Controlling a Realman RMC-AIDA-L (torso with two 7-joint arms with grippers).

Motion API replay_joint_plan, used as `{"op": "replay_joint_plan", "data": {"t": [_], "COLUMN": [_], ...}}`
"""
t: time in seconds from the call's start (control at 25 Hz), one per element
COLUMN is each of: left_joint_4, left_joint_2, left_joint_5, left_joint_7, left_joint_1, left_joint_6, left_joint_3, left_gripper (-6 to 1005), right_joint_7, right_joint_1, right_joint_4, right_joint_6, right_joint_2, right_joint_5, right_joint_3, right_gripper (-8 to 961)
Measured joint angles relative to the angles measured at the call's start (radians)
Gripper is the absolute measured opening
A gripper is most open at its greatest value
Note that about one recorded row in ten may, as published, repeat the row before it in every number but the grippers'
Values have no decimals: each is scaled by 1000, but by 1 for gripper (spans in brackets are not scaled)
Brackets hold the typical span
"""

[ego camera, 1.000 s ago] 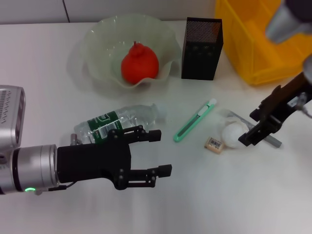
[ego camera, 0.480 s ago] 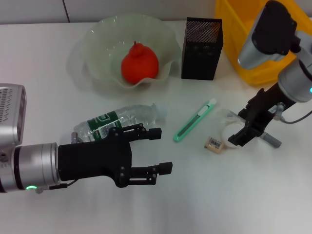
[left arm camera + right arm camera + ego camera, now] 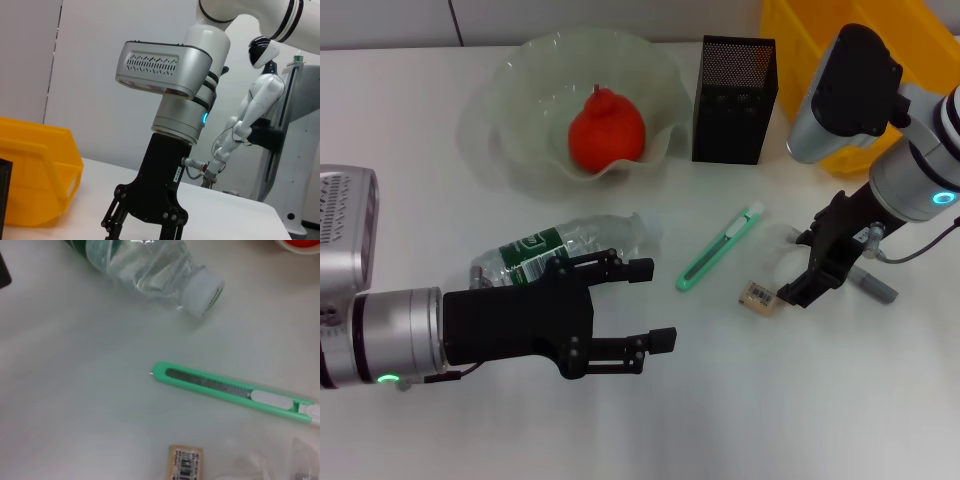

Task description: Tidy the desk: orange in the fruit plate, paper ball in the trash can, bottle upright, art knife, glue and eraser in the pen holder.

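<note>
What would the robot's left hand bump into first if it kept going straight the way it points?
Probably nothing nearby: the open left hand points across bare white desk, passing higher than the small beige barcode eraser. The right hand lies further along, though depth is unclear.

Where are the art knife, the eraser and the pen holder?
art knife (image 3: 717, 250), head view, middle of its green body
eraser (image 3: 759, 295), head view, its barcode label
pen holder (image 3: 734, 100), head view, its front mesh wall

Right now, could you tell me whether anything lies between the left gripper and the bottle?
Nothing visible does. The left gripper hovers with open fingers just in front of the lying bottle, with only bare desk around them. The art knife lies off to the side.
</note>
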Motion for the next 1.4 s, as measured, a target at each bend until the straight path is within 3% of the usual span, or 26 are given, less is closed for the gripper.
{"op": "replay_joint_plan", "data": {"t": [0.48, 0.6, 0.68, 0.72, 0.96, 1.08, 1.16, 1.4], "left_joint_4": [0, 0, 0, 0, 0, 0, 0, 0], "left_joint_2": [-1, -2, -1, -2, -2, -3, -4, -6], "left_joint_5": [0, 0, 0, 0, 0, 0, 0, 0], "left_joint_7": [0, 0, 0, -1, -17, -19, -19, -29], "left_joint_1": [-8, -10, -12, -13, -19, -20, -20, -21], "left_joint_6": [-7, -6, -6, -6, -6, -6, -6, -6], "left_joint_3": [7, 7, 5, 4, -1, -1, -1, -1], "left_gripper": [807, 807, 807, 807, 807, 807, 807, 807], "right_joint_7": [14, 17, 23, 23, 67, 78, 78, 73], "right_joint_1": [2, 3, 1, 1, -2, -8, -12, -45], "right_joint_4": [-22, -63, -156, -156, -314, -334, -330, -238], "right_joint_6": [-18, -68, -169, -169, -281, -220, -190, 93], "right_joint_2": [-1, -2, -5, -5, -13, -20, -20, -17], "right_joint_5": [10, 32, 87, 87, 194, 200, 200, 202], "right_joint_3": [-14, 22, 137, 137, 447, 589, 612, 638], "right_gripper": [733, 655, 603, 594, 567, 568, 568, 567]}}
